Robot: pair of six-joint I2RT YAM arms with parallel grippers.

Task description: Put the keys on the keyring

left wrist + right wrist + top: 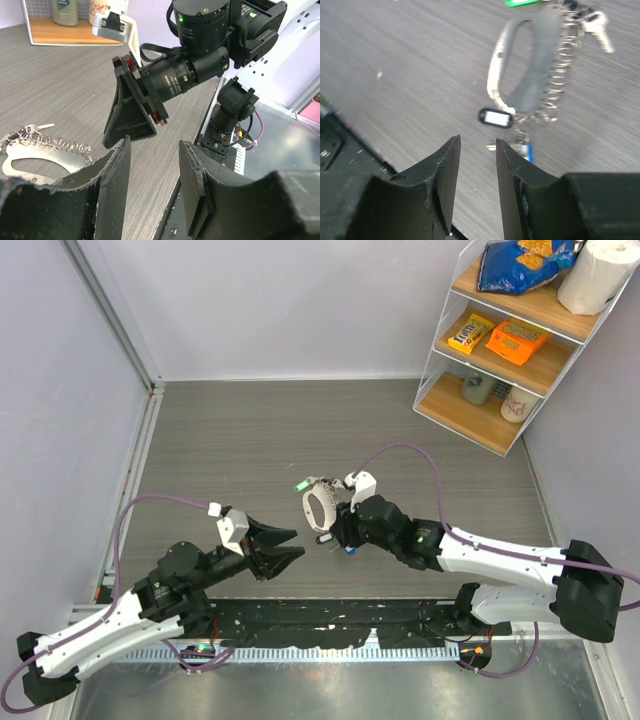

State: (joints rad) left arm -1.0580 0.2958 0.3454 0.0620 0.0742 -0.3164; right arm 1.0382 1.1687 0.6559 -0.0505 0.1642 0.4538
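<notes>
The keyring (317, 506) is a pale oval loop lying flat on the grey table, with a silvery coil (561, 75) along one side. By it lie a green key (300, 484) tag, a bare silver key (599, 29), a black-framed tag (495, 118) and a small blue piece (527, 150). Whether these hang on the loop I cannot tell. My right gripper (477, 142) hovers just short of the black tag, open and empty. My left gripper (152, 145) is open too, left of the ring (35, 161) and facing the right gripper's fingers (131, 112).
A wooden wire-framed shelf (500, 345) stands at the back right with snack packs, cups and a paper towel roll (605, 275). Walls close the left and back sides. A black mounting rail (330, 625) runs along the near edge.
</notes>
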